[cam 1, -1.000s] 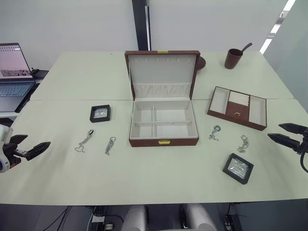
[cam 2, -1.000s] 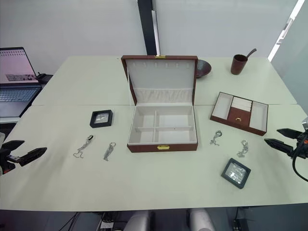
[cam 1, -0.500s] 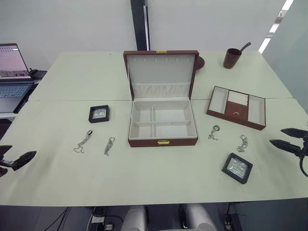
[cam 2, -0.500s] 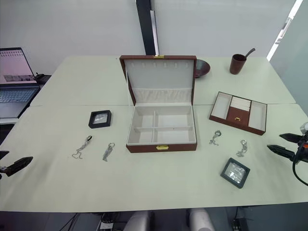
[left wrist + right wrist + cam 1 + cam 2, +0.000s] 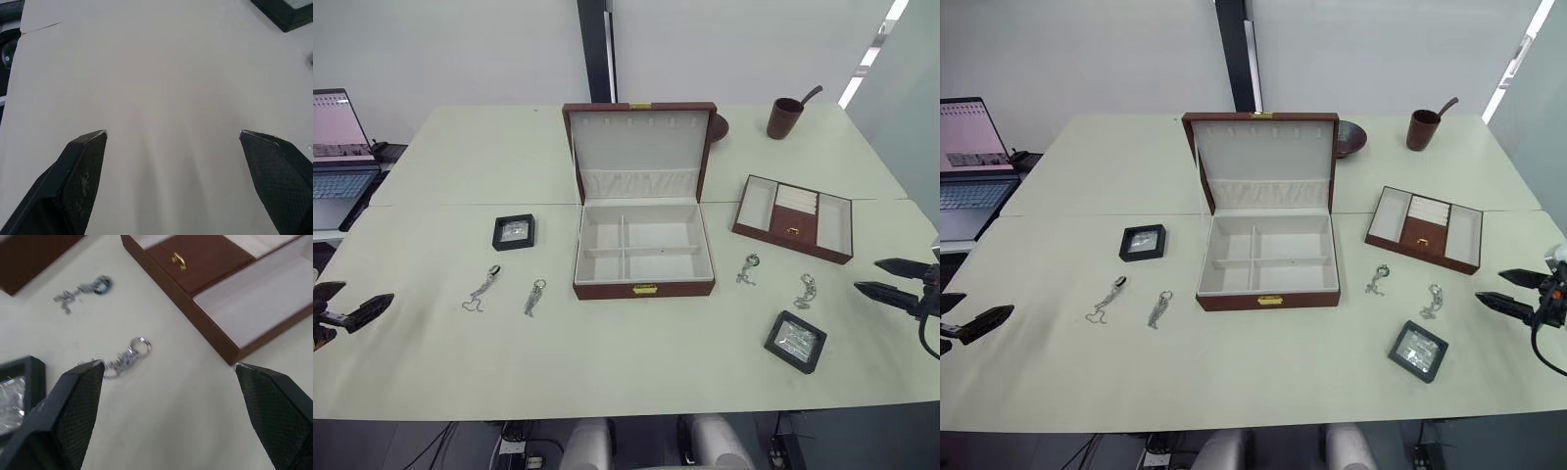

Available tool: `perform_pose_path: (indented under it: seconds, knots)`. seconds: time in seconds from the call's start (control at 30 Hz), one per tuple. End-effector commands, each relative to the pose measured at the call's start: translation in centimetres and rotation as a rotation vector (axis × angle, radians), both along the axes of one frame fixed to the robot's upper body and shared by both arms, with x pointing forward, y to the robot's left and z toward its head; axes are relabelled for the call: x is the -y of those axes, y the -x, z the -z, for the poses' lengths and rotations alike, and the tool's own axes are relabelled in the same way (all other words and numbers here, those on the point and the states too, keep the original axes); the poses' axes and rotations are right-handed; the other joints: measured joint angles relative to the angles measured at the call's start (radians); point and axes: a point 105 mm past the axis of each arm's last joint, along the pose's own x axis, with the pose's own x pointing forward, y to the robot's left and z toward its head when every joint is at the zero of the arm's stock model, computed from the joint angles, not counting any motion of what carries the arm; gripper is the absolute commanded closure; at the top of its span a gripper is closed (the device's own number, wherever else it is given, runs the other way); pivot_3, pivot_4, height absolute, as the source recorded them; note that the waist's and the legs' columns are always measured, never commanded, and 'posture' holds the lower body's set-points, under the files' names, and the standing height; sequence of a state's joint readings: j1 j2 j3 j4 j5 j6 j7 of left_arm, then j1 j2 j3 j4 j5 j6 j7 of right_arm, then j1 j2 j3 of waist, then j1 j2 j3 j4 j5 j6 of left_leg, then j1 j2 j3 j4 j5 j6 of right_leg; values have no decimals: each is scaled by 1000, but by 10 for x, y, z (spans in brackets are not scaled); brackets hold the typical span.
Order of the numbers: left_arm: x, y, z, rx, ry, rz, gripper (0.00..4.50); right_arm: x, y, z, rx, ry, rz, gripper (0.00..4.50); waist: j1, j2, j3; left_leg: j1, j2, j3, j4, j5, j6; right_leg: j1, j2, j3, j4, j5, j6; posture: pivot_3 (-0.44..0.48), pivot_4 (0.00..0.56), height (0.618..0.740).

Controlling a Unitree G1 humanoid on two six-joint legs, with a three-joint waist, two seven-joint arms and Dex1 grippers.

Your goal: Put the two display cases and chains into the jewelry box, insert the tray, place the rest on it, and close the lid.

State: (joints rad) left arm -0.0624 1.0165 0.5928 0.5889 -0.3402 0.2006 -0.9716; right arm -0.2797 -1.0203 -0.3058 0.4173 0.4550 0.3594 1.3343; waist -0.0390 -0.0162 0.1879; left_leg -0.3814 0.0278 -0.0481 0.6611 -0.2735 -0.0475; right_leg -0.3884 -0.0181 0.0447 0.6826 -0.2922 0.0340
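At the frame's right edge, the right hand [image 5: 891,279], fingers wide and empty, sits nearest a silver chain [image 5: 806,291] just to its left.

Left gripper [image 5: 357,308] and right gripper [image 5: 884,278] agape

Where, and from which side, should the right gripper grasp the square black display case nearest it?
Probably from above, across two opposite edges of the small square black display case. It lies flat on the table, rotated askew, so the open right gripper would need turning to match. A silver chain crowds its far side.
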Motion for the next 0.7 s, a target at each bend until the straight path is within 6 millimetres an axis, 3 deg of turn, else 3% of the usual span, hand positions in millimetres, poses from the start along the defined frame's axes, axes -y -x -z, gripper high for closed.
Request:
perform_pose_path:
  seconds: [0.03,0.23,0.33,0.53,0.7]
  knots:
    - [12,-9,-6,42,25,37,25,-49,4,-47,133,-62,-190,0,-3,0,0,0,0,0,0,0,0,0,0,0,0,0,0,0,150,740]
    - [40,-22,3,73,107,88,25,-122,26,-75,185,-133,-451,0,7,0,0,-2,1,-3,1,0,0,0,-1,-1,0,0,0,0,150,740]
    - [54,-27,8,90,142,104,25,-146,38,-80,197,-137,-543,0,9,-1,-1,-2,1,-3,1,0,0,0,-2,-1,-1,0,1,0,150,740]
    - [77,-28,26,75,171,129,25,-160,46,-79,213,-101,-599,0,11,-2,-1,-2,1,-3,1,0,0,0,-2,-2,-1,0,1,0,150,740]
    - [93,-28,37,68,191,143,25,-152,42,-61,196,-54,-571,0,11,-3,-1,-2,1,-3,1,0,0,1,-2,-2,-1,0,1,0,150,740]
